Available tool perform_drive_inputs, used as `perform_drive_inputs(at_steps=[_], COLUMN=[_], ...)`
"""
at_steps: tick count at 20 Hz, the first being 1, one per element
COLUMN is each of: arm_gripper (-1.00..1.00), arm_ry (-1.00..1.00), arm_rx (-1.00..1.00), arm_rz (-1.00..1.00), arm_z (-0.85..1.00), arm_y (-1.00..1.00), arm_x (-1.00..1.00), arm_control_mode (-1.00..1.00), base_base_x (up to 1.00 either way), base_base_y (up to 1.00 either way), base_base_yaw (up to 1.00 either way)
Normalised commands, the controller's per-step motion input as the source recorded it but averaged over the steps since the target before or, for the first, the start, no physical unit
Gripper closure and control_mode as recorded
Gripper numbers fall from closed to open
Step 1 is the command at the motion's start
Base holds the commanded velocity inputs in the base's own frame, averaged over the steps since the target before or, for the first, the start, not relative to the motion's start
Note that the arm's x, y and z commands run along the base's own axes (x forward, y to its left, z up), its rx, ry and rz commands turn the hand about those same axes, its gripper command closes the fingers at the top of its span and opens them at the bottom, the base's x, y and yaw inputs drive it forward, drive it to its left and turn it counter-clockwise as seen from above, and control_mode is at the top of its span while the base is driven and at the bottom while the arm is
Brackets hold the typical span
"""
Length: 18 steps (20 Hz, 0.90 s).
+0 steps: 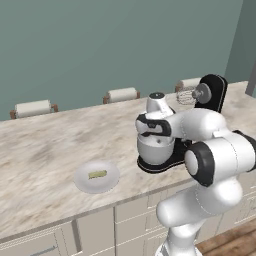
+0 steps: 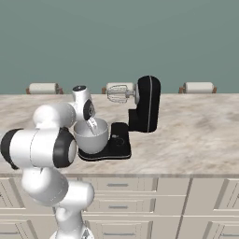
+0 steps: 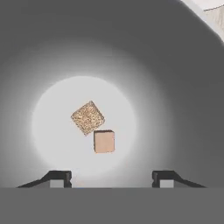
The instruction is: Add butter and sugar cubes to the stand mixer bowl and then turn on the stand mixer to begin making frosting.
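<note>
My gripper (image 3: pixel 112 177) is open and points straight down into the stand mixer bowl (image 3: pixel 175 87), with its fingertips (image 3: pixel 57 176) wide apart and nothing between them. On the bowl's pale floor lie two small cubes: a plain tan-beige sugar cube (image 3: pixel 104 141) and a speckled brown one (image 3: pixel 87 117) touching its corner. The silver bowl (image 1: pixel 156 151) sits on the base of the black stand mixer (image 1: pixel 214 93), whose head is tilted back with the whisk (image 1: pixel 186 96) raised. The butter (image 1: pixel 97 174) lies on a white plate (image 1: pixel 82 184) to the left of the mixer.
The mixer (image 2: pixel 148 103) and bowl (image 2: pixel 91 141) stand near the front edge of a marble counter (image 2: pixel 196 135) with drawers below. Three chair backs (image 1: pixel 121 94) line its far side. My own arm (image 1: pixel 215 155) rises close to the mixer's front.
</note>
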Motion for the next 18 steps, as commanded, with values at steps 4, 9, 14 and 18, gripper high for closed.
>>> perform_drive_inputs(at_steps=[4,9,14,18], arm_gripper=[-1.00,-1.00,-1.00,-1.00], arm_ry=[-0.11,-0.32,-0.24,-0.04], arm_rx=[0.00,0.00,0.00,0.00], arm_rz=[0.00,0.14,0.14,0.11], arm_z=[0.05,0.53,0.51,0.53], arm_y=[0.00,0.09,0.14,0.18], arm_x=[-0.11,-0.45,-0.37,-0.32], arm_control_mode=[-1.00,-1.00,-1.00,-1.00], base_base_x=[0.00,0.00,0.00,0.00], base_base_y=[0.00,0.00,0.00,0.00], base_base_yaw=[0.00,0.00,0.00,0.00])
